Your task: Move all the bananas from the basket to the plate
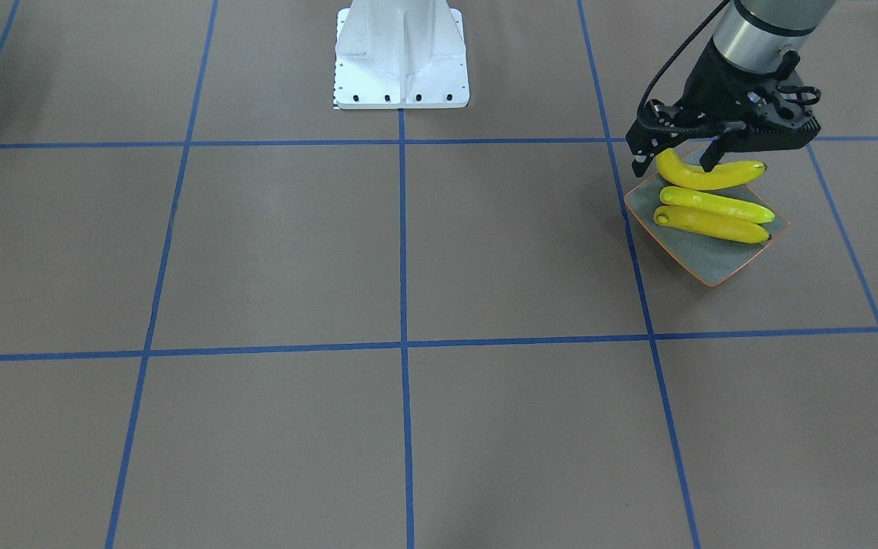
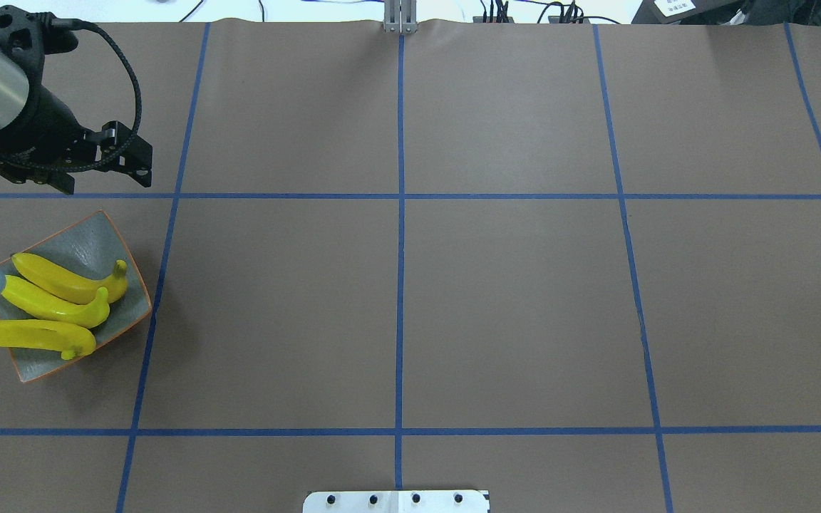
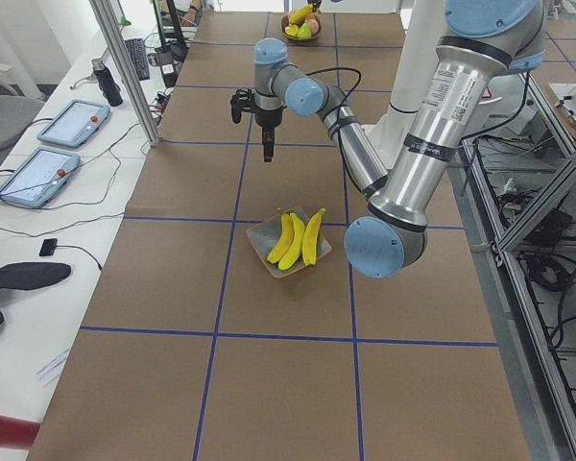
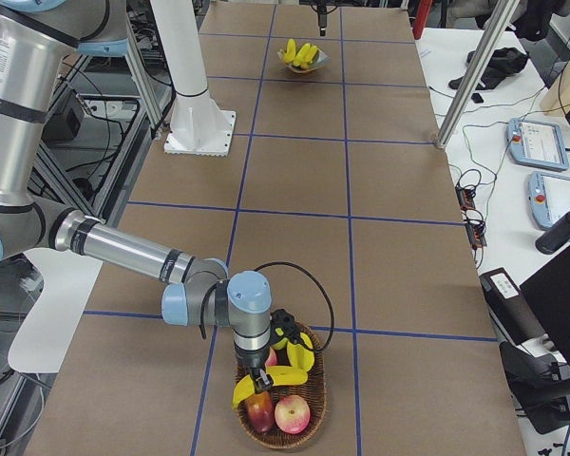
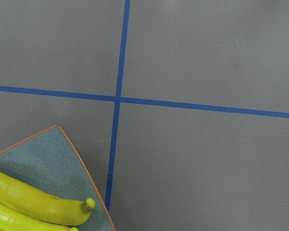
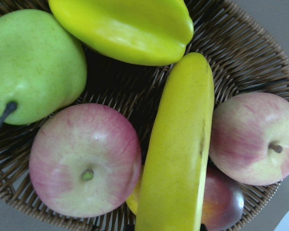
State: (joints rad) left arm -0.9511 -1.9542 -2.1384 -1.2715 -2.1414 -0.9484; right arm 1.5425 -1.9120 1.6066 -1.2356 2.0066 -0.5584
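Yellow-fruit pick, judged: right gripper [image 4: 259,382] should be pinching the last banana [image 6: 178,144] across its middle, then lifting straight up clear of the apples [image 6: 84,159] | last banana is held in that gripper at the basket [image 6: 250,62], jaws closed around it | three bananas [image 2: 50,303] are sitting on the plate [image 2: 107,235], left gripper [image 2: 105,184] hovering spread and empty nearby.

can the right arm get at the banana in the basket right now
Yes, it already has. The right gripper hangs over the basket, and the banana is already held in its fingers.
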